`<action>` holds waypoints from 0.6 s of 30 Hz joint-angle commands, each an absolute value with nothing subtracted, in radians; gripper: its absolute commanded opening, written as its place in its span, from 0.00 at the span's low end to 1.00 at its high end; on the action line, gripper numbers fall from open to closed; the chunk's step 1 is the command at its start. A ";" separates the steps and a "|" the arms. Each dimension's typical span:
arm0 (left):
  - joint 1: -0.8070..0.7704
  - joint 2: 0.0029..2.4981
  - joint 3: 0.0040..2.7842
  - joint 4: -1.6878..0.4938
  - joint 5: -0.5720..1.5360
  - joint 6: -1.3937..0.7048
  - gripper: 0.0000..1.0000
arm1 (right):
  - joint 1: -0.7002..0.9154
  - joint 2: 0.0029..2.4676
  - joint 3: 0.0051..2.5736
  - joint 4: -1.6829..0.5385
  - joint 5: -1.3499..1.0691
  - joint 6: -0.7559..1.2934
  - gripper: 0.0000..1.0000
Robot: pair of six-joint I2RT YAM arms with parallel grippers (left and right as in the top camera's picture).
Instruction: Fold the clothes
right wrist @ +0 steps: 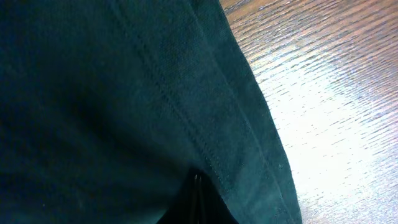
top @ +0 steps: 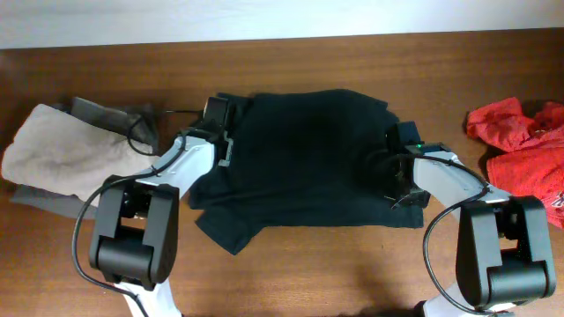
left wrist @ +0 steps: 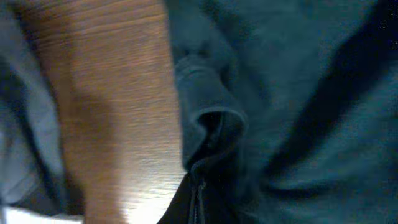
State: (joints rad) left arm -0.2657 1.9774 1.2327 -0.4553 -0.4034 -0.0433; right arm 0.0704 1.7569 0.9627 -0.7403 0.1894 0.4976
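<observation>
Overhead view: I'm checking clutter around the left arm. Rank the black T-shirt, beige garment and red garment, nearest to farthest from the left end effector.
1. Plain black soft-fabric T-shirt, centre, pinched by the left end effector.
2. Beige soft garment, on the left side.
3. Bright red crumpled garment, at the far right edge.

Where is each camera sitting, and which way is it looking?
Overhead: fixed above the table, looking straight down at the black T-shirt, beige garment and red garment; both arms show, with the left gripper and right gripper at the shirt's sides.
Left wrist: on the left arm, looking close at a shirt fold and bare wood; only its fingertips show.
Right wrist: on the right arm, looking close at the shirt's stitched edge and wood; only its fingertips show.
Shared: all three see the black T-shirt and table.
</observation>
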 commanded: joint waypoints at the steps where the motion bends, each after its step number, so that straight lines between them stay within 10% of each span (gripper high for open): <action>1: -0.238 1.967 1.246 -0.472 -0.496 -0.119 0.00 | 0.065 1.749 0.948 -0.745 0.169 0.502 0.04; 7: -0.192 1.965 1.247 -0.510 -0.532 -0.173 0.06 | 0.065 1.749 0.948 -0.746 0.168 0.502 0.04; 13: -0.155 1.916 1.307 -0.619 -0.528 -0.171 0.59 | 0.065 1.748 0.949 -0.734 0.167 0.448 0.04; 18: -0.159 1.800 1.435 -0.761 -0.467 -0.163 0.79 | 0.065 1.685 0.969 -0.748 0.151 0.397 0.05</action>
